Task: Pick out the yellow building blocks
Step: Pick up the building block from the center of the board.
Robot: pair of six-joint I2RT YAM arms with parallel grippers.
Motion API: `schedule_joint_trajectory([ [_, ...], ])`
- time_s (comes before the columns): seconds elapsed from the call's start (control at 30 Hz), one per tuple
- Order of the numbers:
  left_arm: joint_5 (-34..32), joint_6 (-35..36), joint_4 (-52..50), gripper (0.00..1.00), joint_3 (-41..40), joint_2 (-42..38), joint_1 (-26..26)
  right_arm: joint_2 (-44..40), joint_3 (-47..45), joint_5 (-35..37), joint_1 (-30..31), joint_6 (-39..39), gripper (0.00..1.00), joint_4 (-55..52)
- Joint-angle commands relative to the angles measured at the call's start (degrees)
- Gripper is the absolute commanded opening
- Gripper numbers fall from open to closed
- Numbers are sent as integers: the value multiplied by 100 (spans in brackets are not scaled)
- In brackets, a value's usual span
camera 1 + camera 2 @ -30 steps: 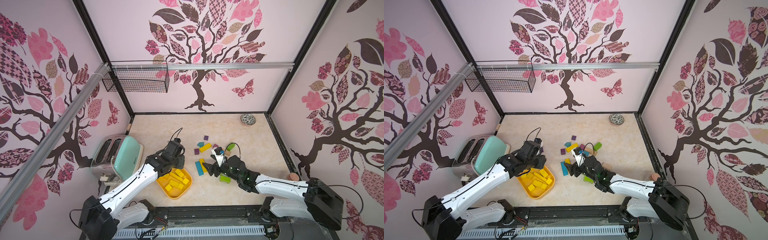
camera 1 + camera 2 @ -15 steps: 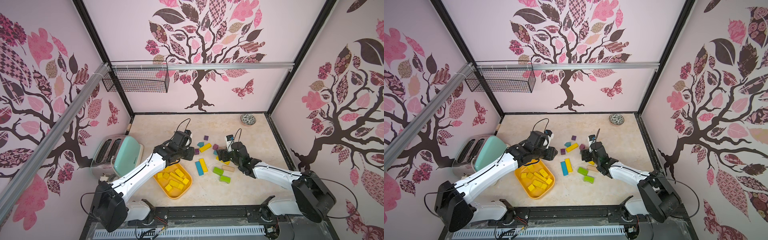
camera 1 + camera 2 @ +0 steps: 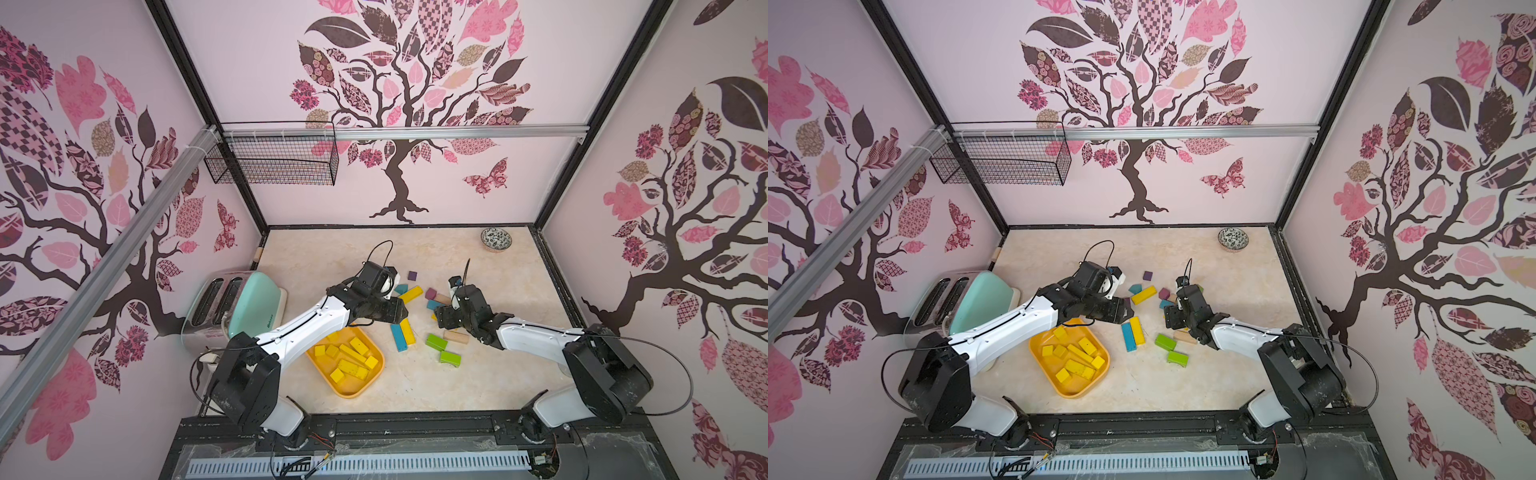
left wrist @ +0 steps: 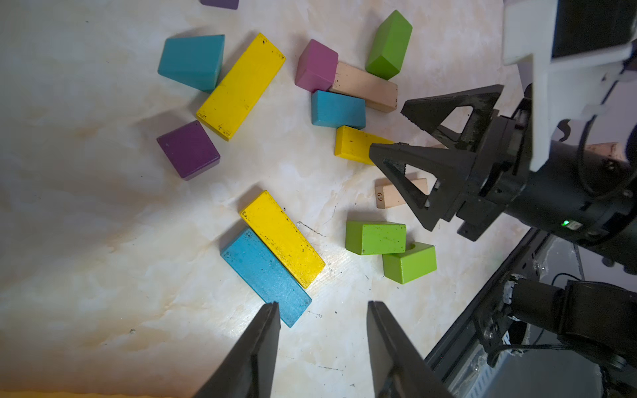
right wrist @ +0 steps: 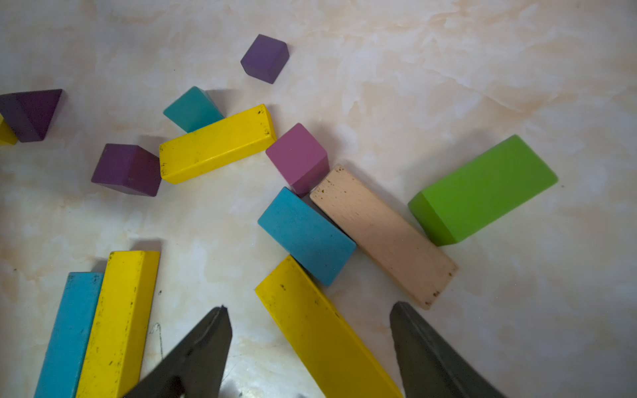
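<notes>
Several yellow building blocks [image 3: 349, 357] lie in the orange-yellow tray [image 3: 353, 391]. Four more lie loose on the table: a piece beside a purple wedge, a bar [image 3: 410, 294] beside a teal block, a bar [image 4: 282, 237] against a blue bar [image 4: 265, 275], and a bar [image 5: 320, 330] next to a blue block. My right gripper [image 5: 309, 308] is open and straddles that last bar without touching it. In the left wrist view the same gripper [image 4: 386, 131] hangs over the bar [image 4: 351, 143]. My left gripper [image 4: 322, 305] is open and empty, just short of the blue bar's end.
Purple, teal, green [image 3: 436, 343] and pale wooden [image 3: 456, 336] blocks are scattered among the yellow ones. A toaster [image 3: 232, 299] stands at the left and a patterned bowl [image 3: 496, 239] at the back right. A wire basket [image 3: 274, 158] hangs on the back wall. The two grippers are close together.
My left arm swung from above the tray rightward to the loose blocks, its jaws parting a little. My right gripper drew back, then settled around a yellow bar.
</notes>
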Motion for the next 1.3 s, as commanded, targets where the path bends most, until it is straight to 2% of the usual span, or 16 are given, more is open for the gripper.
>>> schedule_joint_trajectory([
  [0.0,253,-71,133,48,32,90,-55,190,30,-174,-7,32,77,32],
  [0.23,245,-223,237,48,24,250,-162,974,655,-306,-6,-160,69,-661],
  [0.37,263,-122,217,48,49,258,-250,993,526,-362,-7,-75,65,-477],
  [0.57,132,-120,134,48,97,274,-264,1101,749,-324,2,-146,56,-811],
  [1.03,-75,-160,189,48,-44,-69,-262,908,804,-115,11,-194,40,-1007],
  [1.27,-213,-115,139,49,-286,-406,-261,539,678,89,59,-273,35,-870],
])
